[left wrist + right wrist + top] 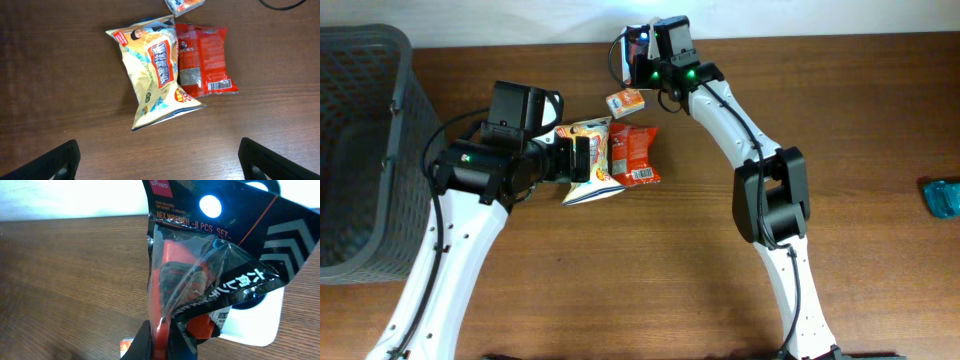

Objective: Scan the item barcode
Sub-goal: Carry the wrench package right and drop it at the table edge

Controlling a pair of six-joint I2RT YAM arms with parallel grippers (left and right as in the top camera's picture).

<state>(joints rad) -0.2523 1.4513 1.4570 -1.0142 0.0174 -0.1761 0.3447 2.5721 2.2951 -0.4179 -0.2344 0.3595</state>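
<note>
Hex-wrench pack [200, 265] clamped by its lower edge in the right claw [160, 342], held up at the far edge of the table [840, 100], likely to present its label for scanning; left claw [160, 165] hangs spread wide, empty, above the yellow snack bag [152, 70] and red packet [202, 60].

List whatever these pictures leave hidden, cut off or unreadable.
1. hex wrench set: no barcode shows in the right wrist view, and overhead it is lost in glare.
2. small orange box: cut by the top edge in the left wrist view; its print is too small overhead.
3. blue object: cut by the right edge overhead; kind unclear.
4. basket: contents lost in dark mesh overhead.
</note>
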